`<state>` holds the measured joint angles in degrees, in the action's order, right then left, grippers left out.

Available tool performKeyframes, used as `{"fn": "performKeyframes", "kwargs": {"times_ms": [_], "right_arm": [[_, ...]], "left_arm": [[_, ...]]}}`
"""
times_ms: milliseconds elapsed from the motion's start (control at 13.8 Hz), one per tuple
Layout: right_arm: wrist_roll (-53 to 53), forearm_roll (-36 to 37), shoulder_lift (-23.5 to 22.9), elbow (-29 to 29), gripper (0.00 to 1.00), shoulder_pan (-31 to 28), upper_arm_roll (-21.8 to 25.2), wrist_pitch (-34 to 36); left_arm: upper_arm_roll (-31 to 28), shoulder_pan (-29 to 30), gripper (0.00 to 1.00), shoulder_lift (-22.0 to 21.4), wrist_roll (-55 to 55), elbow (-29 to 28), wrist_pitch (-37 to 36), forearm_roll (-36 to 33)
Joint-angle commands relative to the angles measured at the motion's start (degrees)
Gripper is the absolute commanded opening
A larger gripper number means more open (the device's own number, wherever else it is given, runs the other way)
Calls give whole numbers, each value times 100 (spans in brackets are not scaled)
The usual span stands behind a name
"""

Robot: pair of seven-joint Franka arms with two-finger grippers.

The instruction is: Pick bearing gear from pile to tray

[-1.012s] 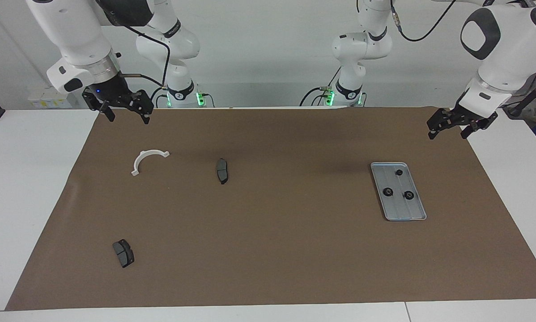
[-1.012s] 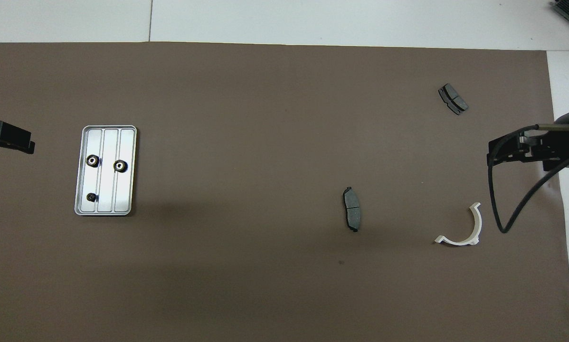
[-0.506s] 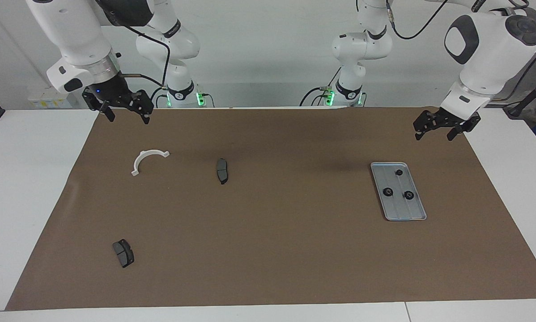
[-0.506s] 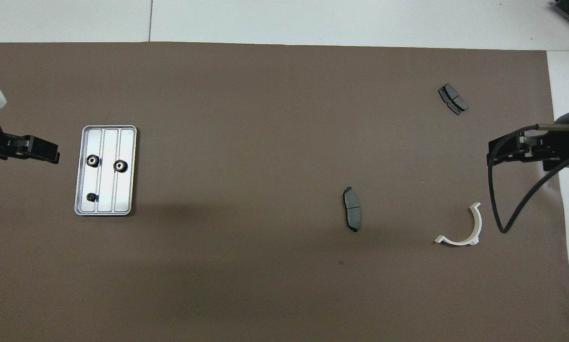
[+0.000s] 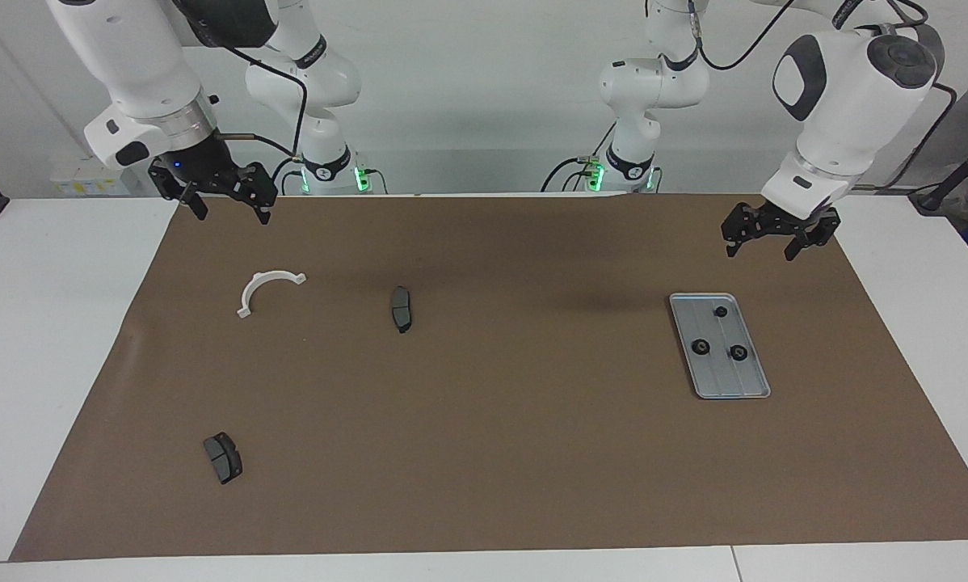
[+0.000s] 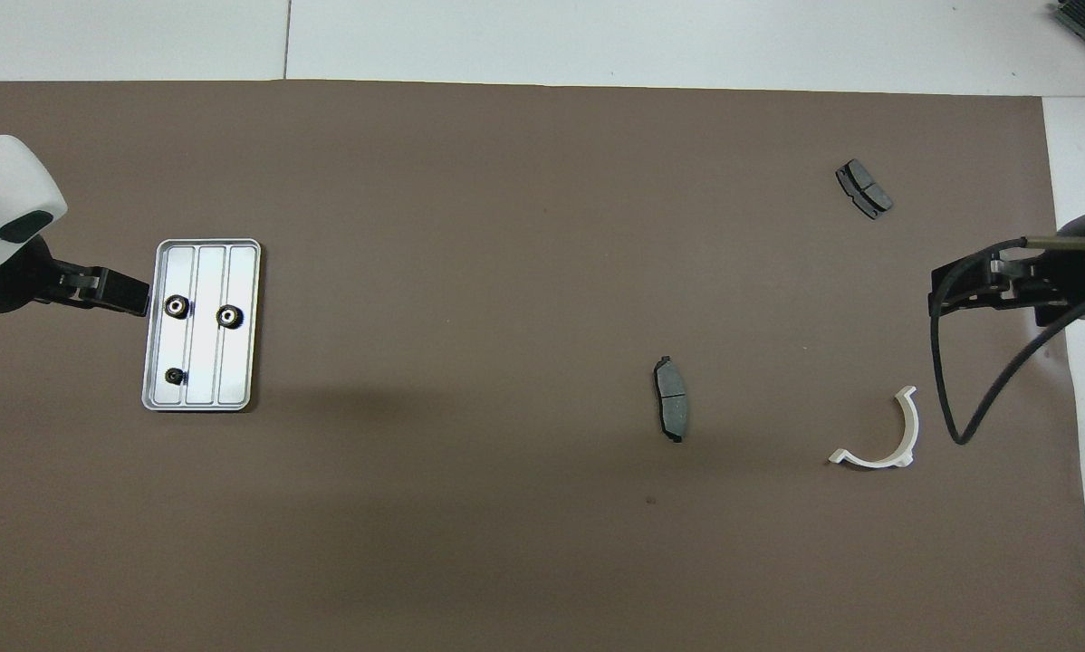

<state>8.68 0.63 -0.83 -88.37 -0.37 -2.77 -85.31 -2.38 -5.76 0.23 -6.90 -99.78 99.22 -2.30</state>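
tray [image 5: 744, 390] with three gears [image 5: 700, 347] lies lengthwise away from the robots.

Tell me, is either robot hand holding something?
No, nothing is held. The left gripper hangs open over the mat beside the flat silver metal tray. The right gripper waits open, also empty.

A brown mat [image 5: 492, 388] covers the table. The grey tray [image 5: 741, 386] lies toward the left arm's end, and three small black rings [image 5: 721, 311] [image 5: 700, 347] [image 5: 738, 352] sit in it. The left gripper [image 5: 767, 242] hangs in the air above the mat, near the tray's outer long side; its fingers are spread and hold nothing. The right gripper [image 5: 225, 206] hangs open over the mat's edge at the right arm's end. Below it lie a white curved bracket [image 5: 262, 284], one dark brake pad [image 5: 401, 308] toward the middle, and a second brake pad [image 5: 223, 457] far from the robots.
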Motion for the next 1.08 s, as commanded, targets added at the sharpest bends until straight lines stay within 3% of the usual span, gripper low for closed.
{"fn": "performKeyframes", "kwargs": {"times_ms": [0,1012], "right_arm": [[-138,-98,-5,-5,100,-68,-30,32],[-138,-98,-5,-5,100,-68,-30,32]], "left_arm": [[-35,-110,100,-233,564,-305,185,-148],[-44,-57,100,-278,699,-349,229,-139]]}}
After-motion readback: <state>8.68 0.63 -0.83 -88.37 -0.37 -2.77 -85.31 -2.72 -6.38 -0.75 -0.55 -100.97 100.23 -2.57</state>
